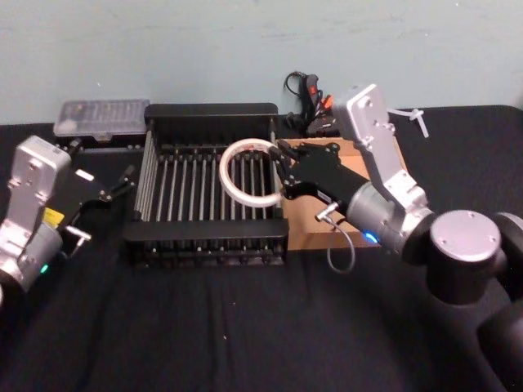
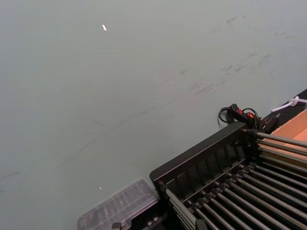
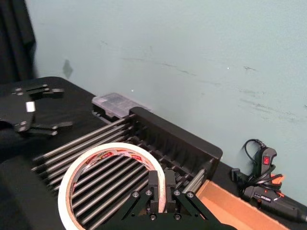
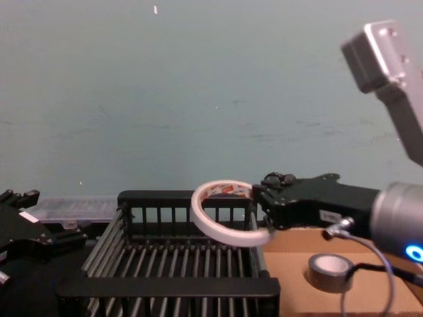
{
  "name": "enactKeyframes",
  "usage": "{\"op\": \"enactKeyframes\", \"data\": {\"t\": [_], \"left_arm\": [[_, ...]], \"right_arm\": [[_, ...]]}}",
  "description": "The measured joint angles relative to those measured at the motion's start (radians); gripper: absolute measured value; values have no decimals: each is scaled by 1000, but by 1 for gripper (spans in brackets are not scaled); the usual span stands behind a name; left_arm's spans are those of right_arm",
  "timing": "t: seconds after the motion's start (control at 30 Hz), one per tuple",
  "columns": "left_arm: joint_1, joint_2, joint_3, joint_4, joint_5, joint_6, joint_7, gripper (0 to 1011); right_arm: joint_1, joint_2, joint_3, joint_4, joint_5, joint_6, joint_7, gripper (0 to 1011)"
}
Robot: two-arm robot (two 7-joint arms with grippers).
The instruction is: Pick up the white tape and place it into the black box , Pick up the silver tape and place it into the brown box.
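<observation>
My right gripper [image 1: 280,171] is shut on the rim of the white tape [image 1: 222,171], holding the ring tilted over the right half of the black box [image 1: 204,245]. In the right wrist view its fingers [image 3: 153,184] pinch the white tape [image 3: 108,149] above the crate's bars. The chest view shows the white tape [image 4: 218,231] level with the crate's top rim [image 4: 165,287]. The silver tape [image 4: 330,269] lies flat in the brown box [image 4: 291,261], to the right of the crate and under my right arm. My left gripper [image 1: 114,186] hangs open, left of the crate.
A clear plastic case [image 1: 102,118] sits left of the crate at the back. A black and orange glue gun [image 1: 315,102] with its cord lies at the back, behind the brown box [image 1: 315,229]. The wall stands close behind the table.
</observation>
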Motion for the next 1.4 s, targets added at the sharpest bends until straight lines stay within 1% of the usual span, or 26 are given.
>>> {"op": "enactKeyframes", "data": {"t": [0.07,0.1,0.13,0.2,0.23,0.27,0.3,0.37,0.4,0.43,0.47,0.53,0.57,0.63,0.67,0.7,0.8,0.97,1.3,1.4], "left_arm": [[0,0,0,0,0,0,0,1001],[0,0,0,0,0,0,0,1001],[0,0,0,0,0,0,0,1001],[0,0,0,0,0,0,0,1001],[0,0,0,0,0,0,0,1001],[0,0,0,0,0,0,0,1001],[0,0,0,0,0,0,0,1001],[0,0,0,0,0,0,0,1002],[0,0,0,0,0,0,0,1001],[0,0,0,0,0,0,0,1001],[0,0,0,0,0,0,0,1001],[0,0,0,0,0,0,0,1001],[0,0,0,0,0,0,0,1001],[0,0,0,0,0,0,0,1001],[0,0,0,0,0,0,0,1001],[0,0,0,0,0,0,0,1001],[0,0,0,0,0,0,0,1001],[0,0,0,0,0,0,0,1001],[0,0,0,0,0,0,0,1001],[0,0,0,0,0,0,0,1001]], "right_arm": [[29,-21,-4,37,-13,-1,-11,81],[29,-21,-4,37,-13,-1,-11,81],[61,-45,-10,81,-28,-3,-20,81],[81,-60,-14,110,-39,-5,-25,80],[100,-75,-17,138,-47,-6,-29,81],[100,-75,-17,138,-47,-6,-29,81],[121,-91,-20,168,-56,-8,-35,81],[139,-106,-23,199,-66,-11,-41,81],[166,-129,-26,243,-79,-17,-50,80],[166,-129,-26,243,-79,-17,-50,80],[184,-144,-27,274,-88,-21,-56,81],[201,-160,-28,306,-95,-26,-61,81],[218,-174,-28,339,-103,-31,-65,81],[238,-193,-29,379,-111,-36,-70,81],[238,-193,-29,379,-111,-36,-70,81],[250,-204,-29,406,-116,-38,-72,81],[266,-221,-29,445,-125,-42,-72,81],[275,-233,-28,475,-137,-42,-71,81],[274,-231,-27,469,-136,-42,-70,81],[274,-230,-27,468,-136,-42,-70,144]]}}
